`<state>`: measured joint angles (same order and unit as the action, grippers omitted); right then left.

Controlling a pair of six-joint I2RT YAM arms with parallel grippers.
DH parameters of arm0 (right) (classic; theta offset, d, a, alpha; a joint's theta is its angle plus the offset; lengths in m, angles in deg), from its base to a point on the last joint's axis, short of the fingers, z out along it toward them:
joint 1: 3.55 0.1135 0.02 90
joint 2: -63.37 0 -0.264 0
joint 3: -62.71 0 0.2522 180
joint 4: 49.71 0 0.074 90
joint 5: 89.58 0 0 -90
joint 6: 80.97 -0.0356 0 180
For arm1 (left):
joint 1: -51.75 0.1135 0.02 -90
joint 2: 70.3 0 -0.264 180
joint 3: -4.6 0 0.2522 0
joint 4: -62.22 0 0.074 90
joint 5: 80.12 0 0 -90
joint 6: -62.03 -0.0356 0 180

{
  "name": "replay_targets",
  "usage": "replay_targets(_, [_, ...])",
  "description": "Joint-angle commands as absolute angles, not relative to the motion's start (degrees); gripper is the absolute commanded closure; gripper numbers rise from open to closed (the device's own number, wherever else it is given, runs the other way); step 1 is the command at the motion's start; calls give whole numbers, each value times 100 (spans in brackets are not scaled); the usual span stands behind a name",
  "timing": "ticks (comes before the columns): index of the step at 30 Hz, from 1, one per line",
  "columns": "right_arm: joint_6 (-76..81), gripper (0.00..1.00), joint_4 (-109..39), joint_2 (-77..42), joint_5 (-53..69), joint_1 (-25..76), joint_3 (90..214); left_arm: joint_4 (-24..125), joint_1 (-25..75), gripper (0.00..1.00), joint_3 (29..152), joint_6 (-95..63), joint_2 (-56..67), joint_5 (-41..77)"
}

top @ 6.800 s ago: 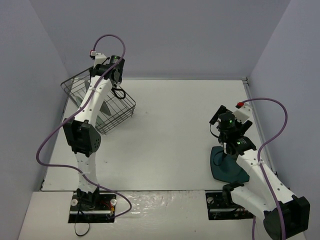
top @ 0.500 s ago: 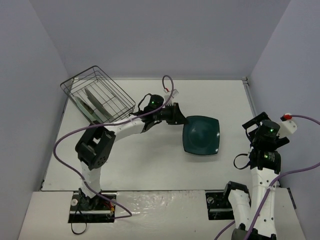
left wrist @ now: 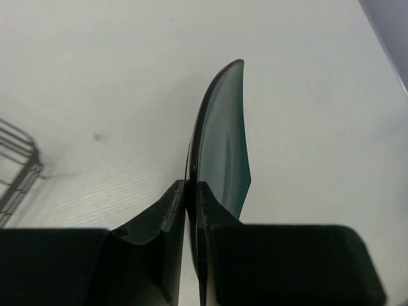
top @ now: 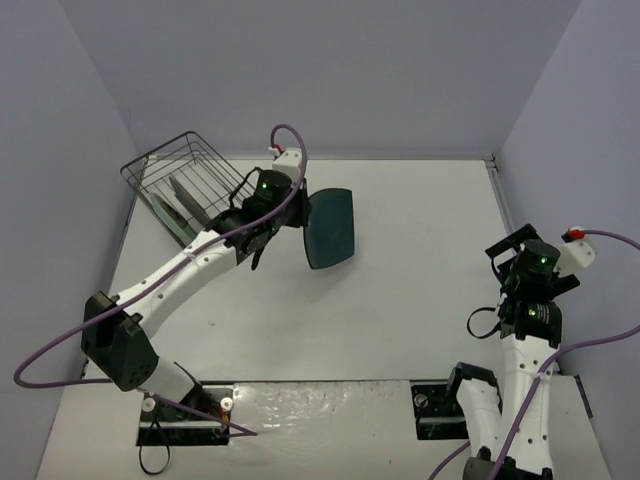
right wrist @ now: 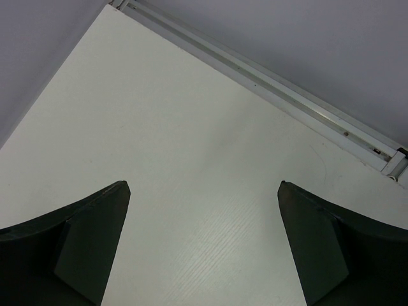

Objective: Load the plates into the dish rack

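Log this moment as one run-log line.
left pincer: shut on teal plate, held edgewise | right pincer: open, empty | dish rack: two plates inside | teal plate: not yet racked

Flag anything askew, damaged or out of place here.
Nothing broken or spilled. The dish rack sits skewed to the table edges, two plates standing inside; the teal plate hangs on edge, pinched in the left gripper, as loading would need.

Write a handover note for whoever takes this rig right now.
Left gripper: shut on the teal plate, held on edge in the air just right of the dish rack.
Right gripper: open, empty, far right.
Done: two plates stand in the rack.
To do: set the teal plate in beside them and let go.
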<state>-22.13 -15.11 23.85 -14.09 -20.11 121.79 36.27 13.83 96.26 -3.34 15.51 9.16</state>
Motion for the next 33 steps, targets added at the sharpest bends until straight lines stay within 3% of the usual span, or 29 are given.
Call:
replay_targets(1, [-2134, 0, -1758, 2352, -1610, -2042, 12235, 3546, 1575, 100, 10479, -784, 709, -627])
replay_targets(10, [-2130, 0, -1775, 2303, -1637, -2051, 12226, 3227, 1932, 100, 11508, -1623, 398, -1924])
replay_targets(16, [-2130, 0, -1760, 2303, -1663, -2042, 12224, 3297, 2099, 100, 11940, -2310, 679, -3372])
replay_targets(26, [-2130, 0, -1743, 2277, -1726, -2042, 12217, 4014, 2396, 100, 12455, -3349, 1425, -4540])
replay_targets(33, [-2121, 0, -1767, 2207, -1748, -2042, 12217, 5898, 2438, 100, 12088, -4449, 2145, -5246])
